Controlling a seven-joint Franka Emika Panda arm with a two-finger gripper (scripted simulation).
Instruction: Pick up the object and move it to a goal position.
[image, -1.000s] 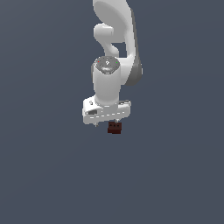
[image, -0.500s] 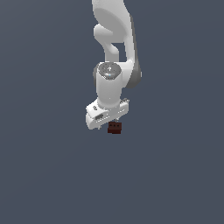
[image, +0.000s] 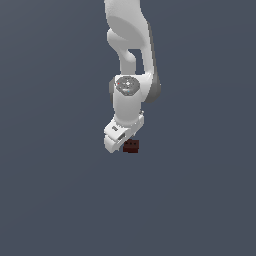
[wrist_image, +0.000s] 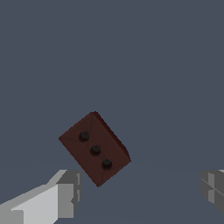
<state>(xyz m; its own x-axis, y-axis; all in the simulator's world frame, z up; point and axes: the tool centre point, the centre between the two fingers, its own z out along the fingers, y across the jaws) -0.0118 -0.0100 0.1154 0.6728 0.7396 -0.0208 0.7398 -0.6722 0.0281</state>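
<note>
Reddish-brown boxy block (wrist_image: 95, 148) (three dark studs), seemingly untouched between spread gripper (wrist_image: 140, 188) fingers.

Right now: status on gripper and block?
Gripper open, fingers wide apart, holding nothing. Block lies between and beyond the fingers, skewed to the jaw line, not gripped. Nothing else in view on the surface.

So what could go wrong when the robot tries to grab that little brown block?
The block sits turned at an angle between the open tool's fingers, so closing might catch a corner and twist or push it away. It also sits closer to one finger, so that finger may reach it first and shove it sideways.
</note>
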